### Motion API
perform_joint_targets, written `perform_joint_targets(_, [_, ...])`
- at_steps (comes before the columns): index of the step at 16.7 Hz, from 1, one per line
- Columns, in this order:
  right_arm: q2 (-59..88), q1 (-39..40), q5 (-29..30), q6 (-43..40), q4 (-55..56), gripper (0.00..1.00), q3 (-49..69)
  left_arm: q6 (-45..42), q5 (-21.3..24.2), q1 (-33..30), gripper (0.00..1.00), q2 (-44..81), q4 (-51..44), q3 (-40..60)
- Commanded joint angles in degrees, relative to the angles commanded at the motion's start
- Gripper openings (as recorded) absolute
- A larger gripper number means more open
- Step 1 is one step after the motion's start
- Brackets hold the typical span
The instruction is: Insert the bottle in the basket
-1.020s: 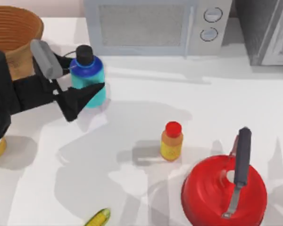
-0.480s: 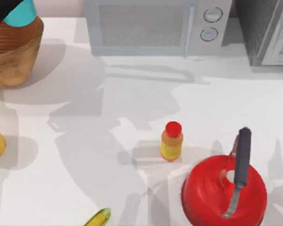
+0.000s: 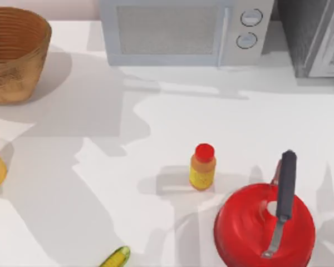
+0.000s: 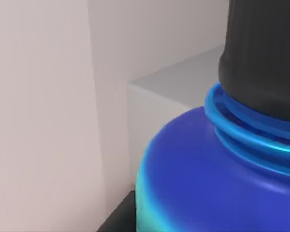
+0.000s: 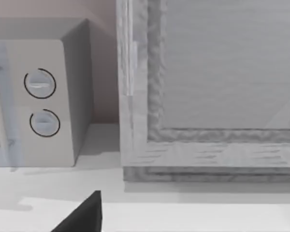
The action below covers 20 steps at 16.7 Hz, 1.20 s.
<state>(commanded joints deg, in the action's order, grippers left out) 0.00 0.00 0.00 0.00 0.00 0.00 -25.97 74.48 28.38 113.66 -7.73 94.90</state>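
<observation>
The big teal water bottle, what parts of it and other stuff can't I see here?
- Teal water bottle with dark blue shoulder: left wrist view cuts off its lower body and cap top.
- Round woven wicker basket: top view's left edge crops it; floor hidden by its wall.
- Red round pot lid: bottom edge cuts it.

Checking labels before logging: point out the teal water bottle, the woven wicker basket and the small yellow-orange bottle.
Teal water bottle (image 4: 193,169): left wrist view, dark blue shoulder.
Woven wicker basket (image 3: 14,78): top view, outer wall.
Small yellow-orange bottle (image 3: 202,172): top view, yellow body.
</observation>
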Motion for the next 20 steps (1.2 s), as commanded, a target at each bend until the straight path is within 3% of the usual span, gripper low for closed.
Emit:
perform_joint_targets(7, [0.0, 0.0, 0.0, 0.0, 0.0, 1.0, 0.0, 0.28, -0.44, -0.3, 0.0, 0.0, 0.89, -0.09])
perform_joint_targets(15, [0.0, 0.0, 0.0, 0.0, 0.0, 1.0, 0.0, 6.89, -5.47, -5.65, 0.0, 4.18, 14.02, -3.11])
perform_joint_targets(20, [0.0, 0.0, 0.0, 0.0, 0.0, 1.0, 0.0, 7.49, -5.92, -6.21, 0.0, 4.56, 15.16, -3.38])
